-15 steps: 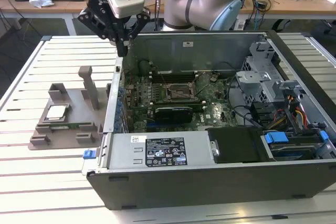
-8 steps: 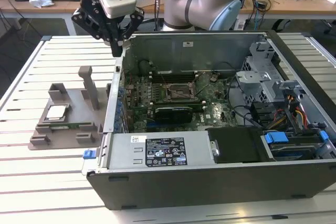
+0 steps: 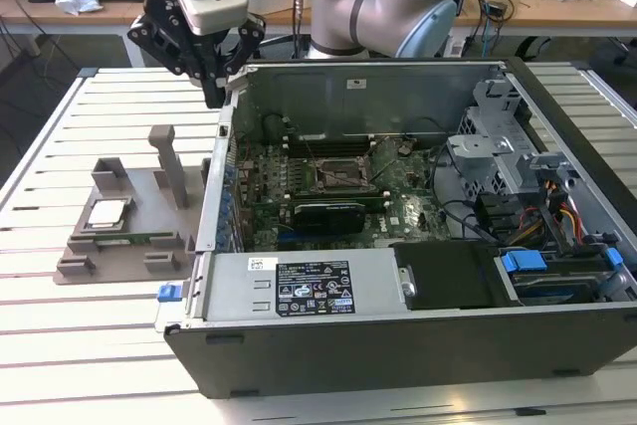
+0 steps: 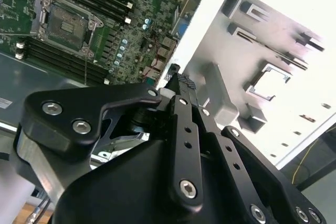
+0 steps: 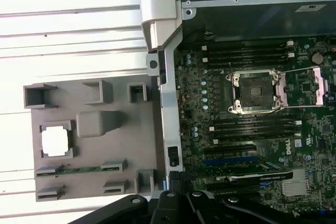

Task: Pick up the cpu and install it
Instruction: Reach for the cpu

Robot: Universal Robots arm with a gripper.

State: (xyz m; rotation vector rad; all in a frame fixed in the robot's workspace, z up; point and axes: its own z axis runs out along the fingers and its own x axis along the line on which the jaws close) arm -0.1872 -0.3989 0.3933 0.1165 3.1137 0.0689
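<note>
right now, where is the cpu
The cpu lies in a square recess of the grey holder, on the exterior view's left, outside the computer case, with the memory stick just beside it.

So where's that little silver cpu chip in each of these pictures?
Exterior view: the cpu lies in the grey holder, to the exterior view's left of the case.
First wrist view: the cpu sits in the holder's square pocket, outside the case.
Second wrist view: a bright white square in that pocket.
Shared landmark: the open motherboard socket.
</note>
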